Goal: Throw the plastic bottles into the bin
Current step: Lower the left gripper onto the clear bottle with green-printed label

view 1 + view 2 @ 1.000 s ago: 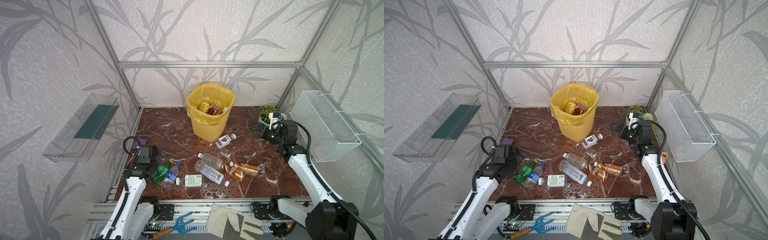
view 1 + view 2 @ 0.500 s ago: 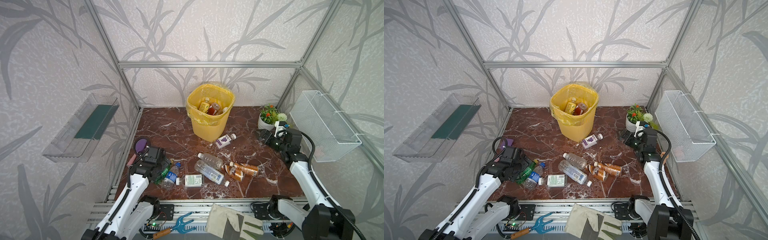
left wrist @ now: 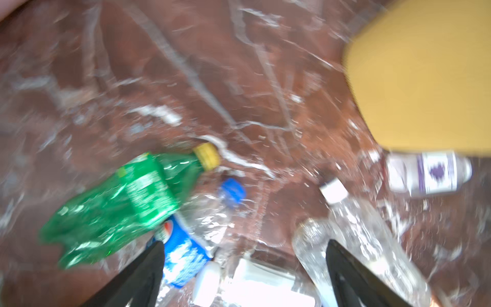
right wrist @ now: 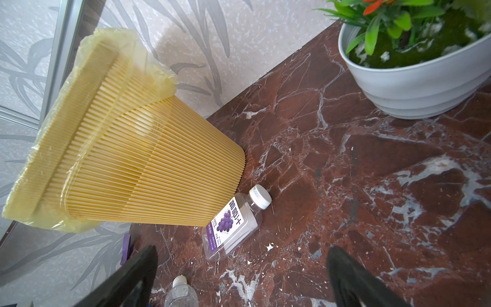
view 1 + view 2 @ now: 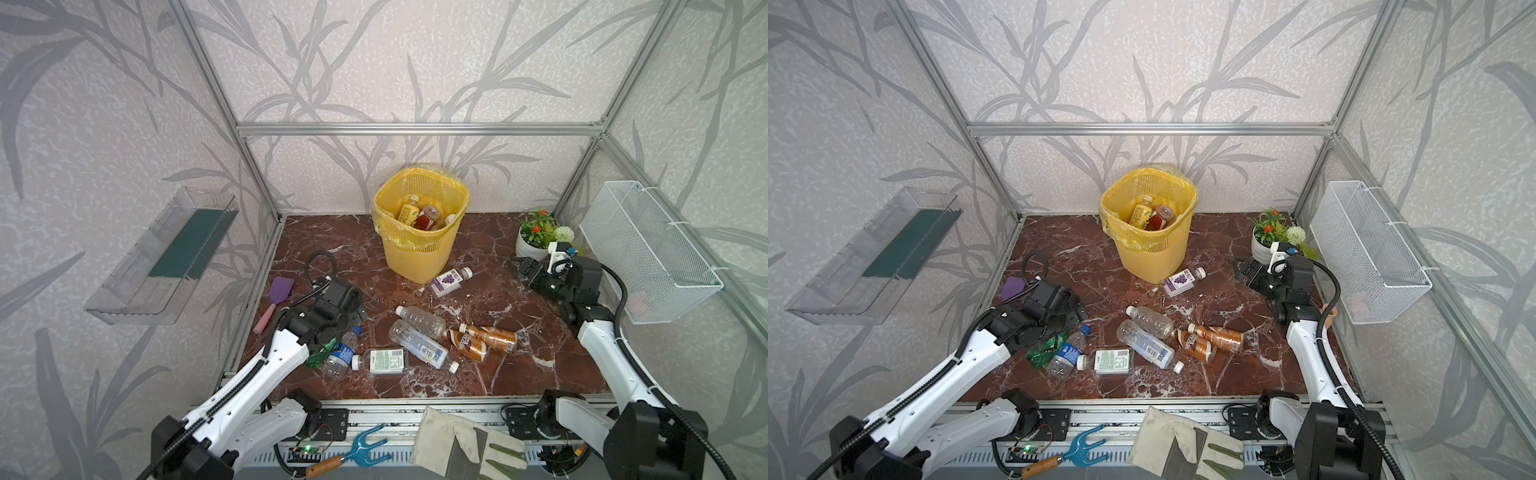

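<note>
1. We see the left gripper [image 3: 244, 243] has slid rightward over the crushed green bottle [image 5: 321, 353], lower left in a top view; jaws spread, empty.
2. The right gripper [image 4: 243, 249] is unchanged: wide apart, empty.
3. The plastic bottles [image 5: 419, 320] lie unmoved on the counter [image 5: 519, 365]; others sit inside the bin [image 5: 419, 253].

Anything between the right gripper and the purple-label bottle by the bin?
No. In both top views, only bare marble floor separates the right gripper from the purple-label bottle.
</note>
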Controlling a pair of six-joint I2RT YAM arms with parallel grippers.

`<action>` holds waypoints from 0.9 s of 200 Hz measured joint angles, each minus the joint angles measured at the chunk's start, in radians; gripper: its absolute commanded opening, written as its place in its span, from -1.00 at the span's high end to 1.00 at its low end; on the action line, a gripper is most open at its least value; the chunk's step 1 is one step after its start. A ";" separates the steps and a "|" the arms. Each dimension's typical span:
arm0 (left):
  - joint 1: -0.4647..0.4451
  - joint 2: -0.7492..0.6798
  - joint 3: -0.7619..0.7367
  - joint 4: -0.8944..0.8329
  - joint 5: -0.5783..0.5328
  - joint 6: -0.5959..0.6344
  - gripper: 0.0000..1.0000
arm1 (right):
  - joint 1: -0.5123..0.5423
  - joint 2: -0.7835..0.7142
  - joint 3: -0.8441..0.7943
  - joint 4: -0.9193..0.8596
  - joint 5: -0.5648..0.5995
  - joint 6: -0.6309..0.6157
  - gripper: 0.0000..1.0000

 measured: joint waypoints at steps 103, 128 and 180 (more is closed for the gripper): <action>-0.316 0.230 0.042 0.024 0.068 0.562 -0.75 | -0.014 0.009 0.000 0.001 -0.019 -0.017 -0.98; -0.333 0.164 0.025 0.026 0.141 0.645 -0.73 | -0.014 0.020 0.000 0.004 -0.032 -0.015 -0.98; -0.360 0.283 0.029 0.035 0.263 0.742 -0.71 | -0.015 0.034 0.000 0.009 -0.053 -0.011 -0.98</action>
